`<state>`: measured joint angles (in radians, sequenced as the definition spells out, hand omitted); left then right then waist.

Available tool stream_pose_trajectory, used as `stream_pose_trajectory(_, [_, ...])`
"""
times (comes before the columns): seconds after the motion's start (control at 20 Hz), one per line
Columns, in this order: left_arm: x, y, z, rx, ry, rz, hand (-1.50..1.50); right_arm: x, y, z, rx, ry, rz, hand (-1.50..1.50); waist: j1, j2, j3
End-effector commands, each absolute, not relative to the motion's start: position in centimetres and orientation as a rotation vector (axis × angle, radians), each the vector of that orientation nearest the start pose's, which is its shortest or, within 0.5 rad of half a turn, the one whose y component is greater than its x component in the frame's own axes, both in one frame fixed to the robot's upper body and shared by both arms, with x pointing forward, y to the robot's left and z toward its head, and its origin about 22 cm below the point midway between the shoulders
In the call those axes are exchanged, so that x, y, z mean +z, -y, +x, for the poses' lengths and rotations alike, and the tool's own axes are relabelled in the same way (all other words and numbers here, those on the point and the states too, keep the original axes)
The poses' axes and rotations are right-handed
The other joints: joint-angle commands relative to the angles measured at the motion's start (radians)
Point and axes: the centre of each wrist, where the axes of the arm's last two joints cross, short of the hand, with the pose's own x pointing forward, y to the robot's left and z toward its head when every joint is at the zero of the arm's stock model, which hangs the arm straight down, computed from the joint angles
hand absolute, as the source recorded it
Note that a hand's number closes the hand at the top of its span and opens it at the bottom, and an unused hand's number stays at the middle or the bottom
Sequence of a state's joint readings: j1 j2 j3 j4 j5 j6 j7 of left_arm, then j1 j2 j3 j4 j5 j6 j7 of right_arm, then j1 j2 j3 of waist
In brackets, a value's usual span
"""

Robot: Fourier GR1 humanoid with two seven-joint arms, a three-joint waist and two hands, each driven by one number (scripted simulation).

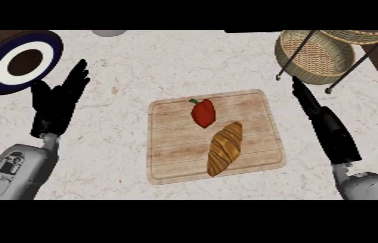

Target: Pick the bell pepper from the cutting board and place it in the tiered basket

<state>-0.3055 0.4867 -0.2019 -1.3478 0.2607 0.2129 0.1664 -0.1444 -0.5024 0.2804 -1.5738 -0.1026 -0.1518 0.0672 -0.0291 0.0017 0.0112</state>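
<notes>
Right black hand (319, 118) hovers at the view's right, fingers straight and released, holding nothing, well apart from the pale wooden cutting board (260, 132); left black hand (57, 103) rests open, fingers up, near the left edge over the speckled marble tabletop (133, 62). Small red bell pepper with green stem (204, 112) lies on the board's upper middle, just beside or touching the top end of a long golden-brown striped croissant (225, 148). Risk, as a judgement: closing on the pepper could nudge or catch the croissant, since the two sit so close; the pepper looks rounded and glossy, so it may roll or slip out of curled fingers. The woven wicker tiered basket on dark metal legs (314, 57) sits at upper right, partly cut off; its legs could snag the arm on the carry. A dark blue and white round plate (28, 62) lies at upper left.
</notes>
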Motion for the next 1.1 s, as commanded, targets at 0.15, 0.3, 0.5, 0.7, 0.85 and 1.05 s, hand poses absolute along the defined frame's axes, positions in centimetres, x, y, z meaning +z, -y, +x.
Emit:
stream_pose_trajectory(0.15, [2.2,-30.8,28.5,-0.158,1.301,0.264,0.00,0.3,21.4,26.4,0.048,1.483,0.377,1.50,0.099,0.024,0.000])
stream_pose_trajectory(0.3, [1.6,-31.6,28.1,-0.103,1.265,0.281,0.00,0.5,23.5,26.2,-0.494,1.571,0.203,1.50,-0.042,0.006,0.040])
stream_pose_trajectory(0.5, [-1.9,-34.6,23.3,-0.093,1.204,0.257,0.00,-1.9,15.8,27.9,-0.169,1.737,0.409,-1.50,0.082,0.003,-0.010])
stream_pose_trajectory(0.7, [-1.0,-34.3,24.3,-0.110,1.208,0.259,0.00,-2.6,22.4,27.6,0.344,1.553,-0.082,-1.50,0.081,0.000,-0.017])
stream_pose_trajectory(0.85, [-1.4,-34.3,24.0,-0.105,1.206,0.256,0.00,0.1,23.8,29.6,0.552,1.468,-0.262,-1.50,0.069,-0.005,-0.018])
stream_pose_trajectory(1.05, [-1.5,-34.5,23.7,-0.086,1.208,0.241,0.00,3.6,21.3,33.1,0.738,1.325,-0.176,-1.50,0.066,0.001,-0.013])
